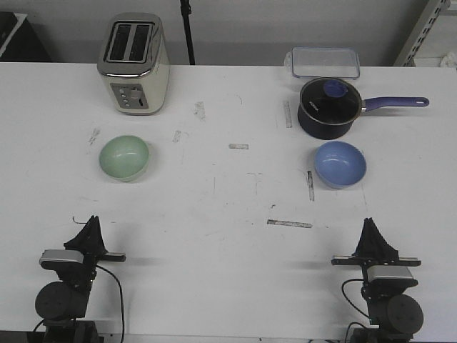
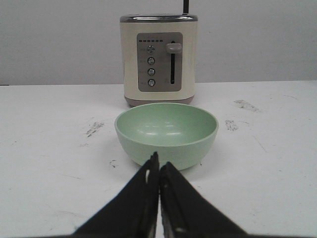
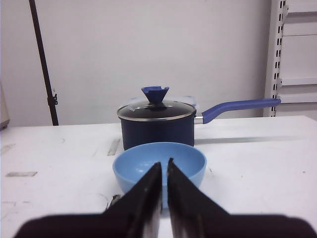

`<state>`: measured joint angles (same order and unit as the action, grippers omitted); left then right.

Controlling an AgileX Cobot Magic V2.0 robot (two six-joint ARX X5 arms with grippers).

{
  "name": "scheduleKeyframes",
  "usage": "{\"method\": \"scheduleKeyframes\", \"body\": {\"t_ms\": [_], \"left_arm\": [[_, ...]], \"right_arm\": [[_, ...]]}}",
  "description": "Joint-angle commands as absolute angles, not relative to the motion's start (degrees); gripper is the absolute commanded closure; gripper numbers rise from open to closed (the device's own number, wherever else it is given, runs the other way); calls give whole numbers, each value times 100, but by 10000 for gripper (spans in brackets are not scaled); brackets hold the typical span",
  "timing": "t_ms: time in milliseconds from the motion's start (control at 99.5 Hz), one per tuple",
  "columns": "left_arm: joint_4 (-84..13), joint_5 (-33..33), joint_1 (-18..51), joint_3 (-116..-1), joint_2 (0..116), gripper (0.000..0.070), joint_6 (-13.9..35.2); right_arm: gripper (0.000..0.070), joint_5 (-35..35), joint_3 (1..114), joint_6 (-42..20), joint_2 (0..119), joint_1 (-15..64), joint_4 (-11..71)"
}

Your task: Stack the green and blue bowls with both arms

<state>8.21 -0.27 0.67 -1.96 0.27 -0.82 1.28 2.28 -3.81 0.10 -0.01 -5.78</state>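
The pale mint green bowl (image 1: 124,158) stands upright and empty on the left of the white table (image 1: 228,207). It also shows in the left wrist view (image 2: 167,133). The periwinkle blue bowl (image 1: 340,163) stands upright on the right, also in the right wrist view (image 3: 133,167). My left gripper (image 1: 92,223) is shut and empty near the front edge, short of the green bowl; it shows in its wrist view (image 2: 159,162). My right gripper (image 1: 369,224) is shut and empty, short of the blue bowl; it shows in its wrist view (image 3: 164,166).
A cream and silver toaster (image 1: 133,63) stands behind the green bowl. A dark blue lidded saucepan (image 1: 328,108) with its handle pointing right stands just behind the blue bowl. A clear plastic container (image 1: 323,63) sits at the back right. Tape marks dot the table.
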Motion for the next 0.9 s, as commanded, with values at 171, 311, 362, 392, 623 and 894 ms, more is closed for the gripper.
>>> {"method": "scheduleKeyframes", "body": {"t_ms": [171,311,362,392,623,894], "left_arm": [[906,-45,71,-67,19,699,-150],[906,-45,71,-67,19,699,-150],[906,-45,71,-67,19,699,-150],[906,-45,71,-67,19,699,-150],[906,-45,71,-67,19,699,-150],[906,-45,71,-67,19,699,-150]], "right_arm": [[690,-30,891,30,211,3,-340],[690,3,1363,27,703,3,75],[690,3,1538,27,963,3,204],[690,1,1649,30,1135,3,281],[690,5,2477,27,2655,3,681],[690,1,3929,8,4674,3,1671]]}}
